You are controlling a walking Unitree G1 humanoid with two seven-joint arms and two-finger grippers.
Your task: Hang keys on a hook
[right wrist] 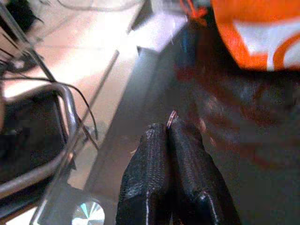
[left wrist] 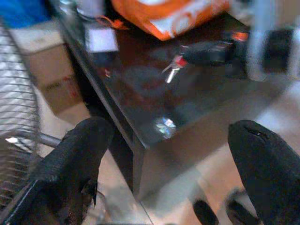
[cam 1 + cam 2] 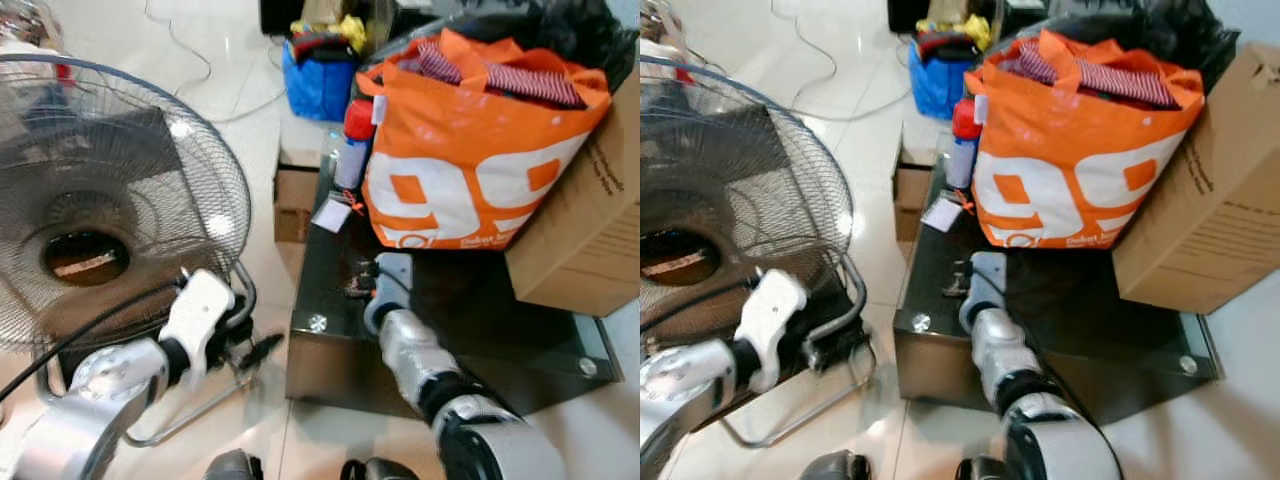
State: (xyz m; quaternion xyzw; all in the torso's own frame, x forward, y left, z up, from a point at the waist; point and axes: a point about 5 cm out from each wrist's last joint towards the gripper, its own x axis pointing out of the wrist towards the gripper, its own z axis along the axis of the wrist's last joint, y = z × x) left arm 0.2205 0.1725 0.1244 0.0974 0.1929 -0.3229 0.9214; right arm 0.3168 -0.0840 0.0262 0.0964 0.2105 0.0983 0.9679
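At far left stands a fan [image 3: 100,220] on the floor, and in front of its base hangs the left gripper [image 2: 164,173], well above the table's height and off its left edge, its two fingers [image 2: 75,159] spread wide with nothing between them. To its right is the dark glass table [image 3: 500,330], and over its near left part reaches the right gripper [image 1: 169,123], fingers pressed together on what looks like a thin bit of metal that peeps out at their tips. From the left wrist view this reads as the keys [image 2: 174,70]: a small silvery blade with a red tab hangs from the black fingertips well above the glass, its long axis slanting down towards the near left. So the keys sit at the right gripper's tips, not on the table, and the right arm is plainly the one placed to carry them. Beyond the gripper on the far side of the table stands an orange bag [image 3: 470,150], with a cardboard box [image 3: 590,220] to its right. I can make out no hook, so which way the keys must travel cannot be told; probably the robot has to lift and turn away from the table first.
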